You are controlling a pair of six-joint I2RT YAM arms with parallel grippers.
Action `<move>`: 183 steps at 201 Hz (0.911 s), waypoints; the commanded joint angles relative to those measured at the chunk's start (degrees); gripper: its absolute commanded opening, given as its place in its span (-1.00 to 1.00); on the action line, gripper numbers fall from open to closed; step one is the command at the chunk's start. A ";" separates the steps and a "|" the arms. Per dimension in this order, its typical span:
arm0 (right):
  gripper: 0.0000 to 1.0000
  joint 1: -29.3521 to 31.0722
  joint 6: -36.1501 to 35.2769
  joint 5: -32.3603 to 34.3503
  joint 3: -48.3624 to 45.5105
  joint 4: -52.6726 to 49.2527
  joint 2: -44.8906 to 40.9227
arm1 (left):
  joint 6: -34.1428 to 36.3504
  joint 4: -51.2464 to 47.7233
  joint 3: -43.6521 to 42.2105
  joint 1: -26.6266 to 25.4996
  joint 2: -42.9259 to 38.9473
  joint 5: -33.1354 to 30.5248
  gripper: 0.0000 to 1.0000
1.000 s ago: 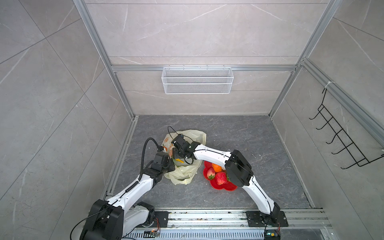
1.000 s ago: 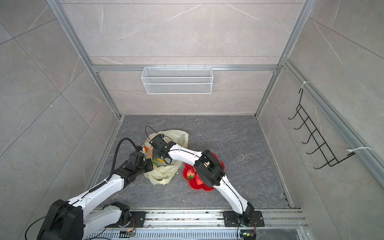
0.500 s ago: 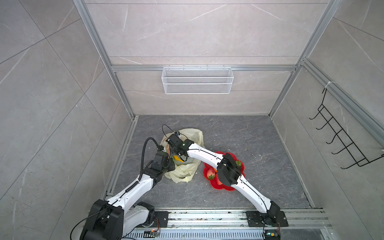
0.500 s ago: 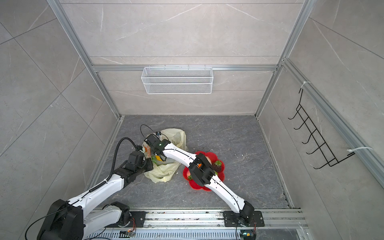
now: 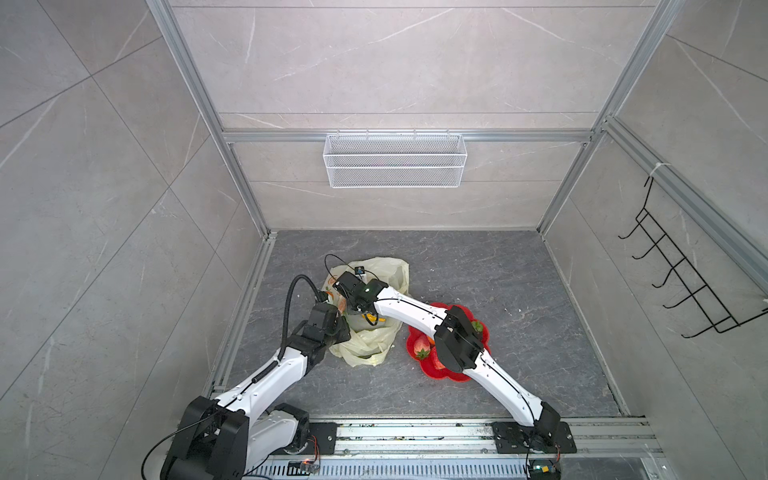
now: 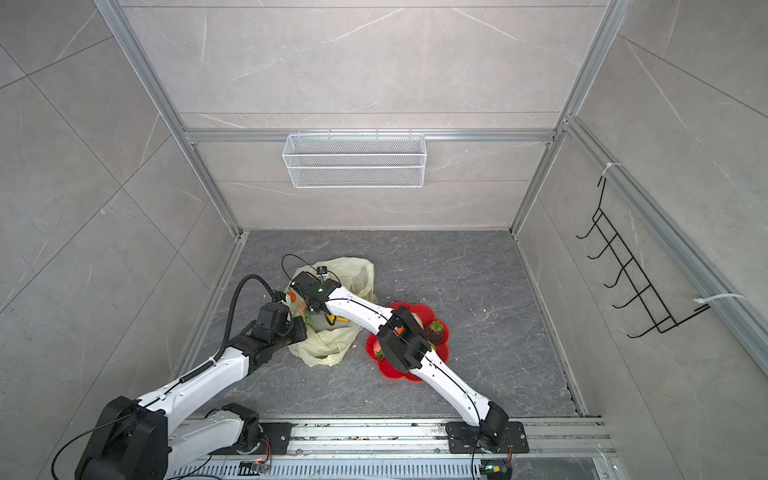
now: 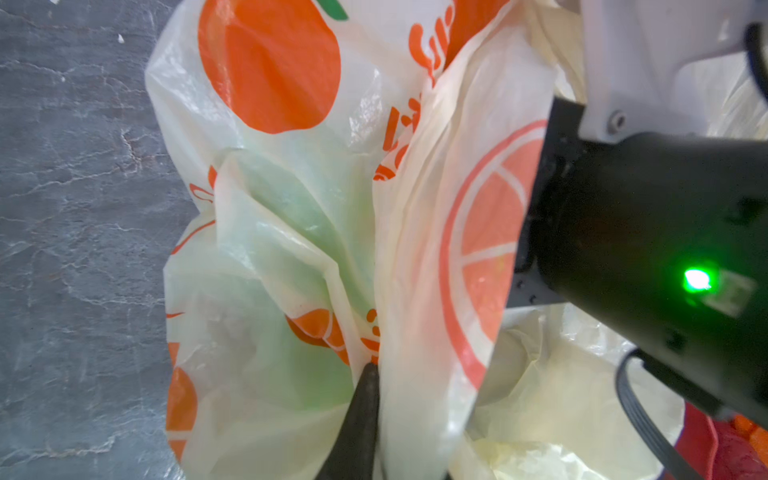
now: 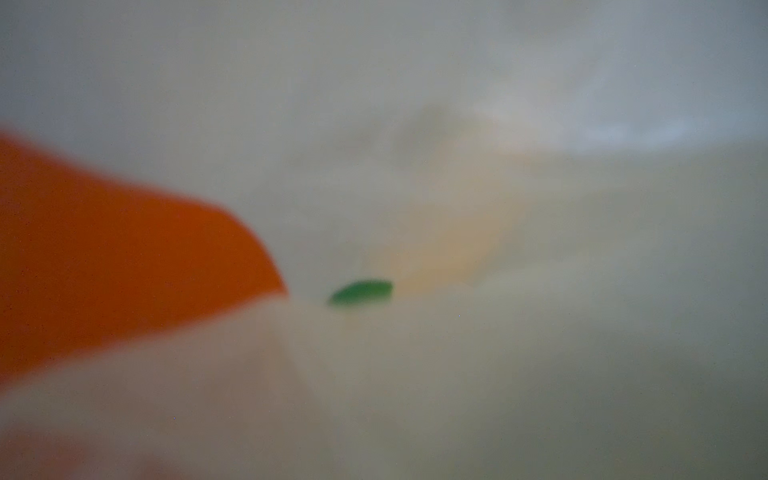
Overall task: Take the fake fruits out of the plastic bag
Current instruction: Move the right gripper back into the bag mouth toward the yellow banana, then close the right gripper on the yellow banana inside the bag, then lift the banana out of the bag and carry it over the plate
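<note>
The plastic bag (image 5: 374, 345) lies on the tabletop (image 5: 519, 291), left of centre and toward the front. Just right of it sits a dish (image 5: 424, 368) with fake fruits (image 5: 422, 345) in it. The left tool (image 5: 341, 328) pinches the bag's left edge. The right arm (image 5: 411, 311) reaches over the dish; the right tool (image 5: 359, 307) dips into the bag, tips hidden. A wire basket (image 5: 395, 160) hangs on the back wall, a hook rack (image 5: 673, 282) on the right wall.

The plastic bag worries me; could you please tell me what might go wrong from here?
The right gripper reaches into the plastic bag, jaws hidden, its wrist view only blurred film: it may grab only film. The left gripper pinches one thin fold, which might slip. The right elbow hangs over the red dish and could bump it.
</note>
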 commanded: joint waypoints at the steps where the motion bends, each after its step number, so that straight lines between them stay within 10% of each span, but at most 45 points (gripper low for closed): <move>1: -0.49 1.47 0.11 0.71 -3.53 0.05 -4.67 | 0.72 0.96 0.07 0.11 -0.41 0.09 -0.77; 183: -0.47 3.29 0.91 -9.51 -39.10 13.27 -35.00 | 1.12 1.47 0.87 0.03 2.25 0.40 -0.77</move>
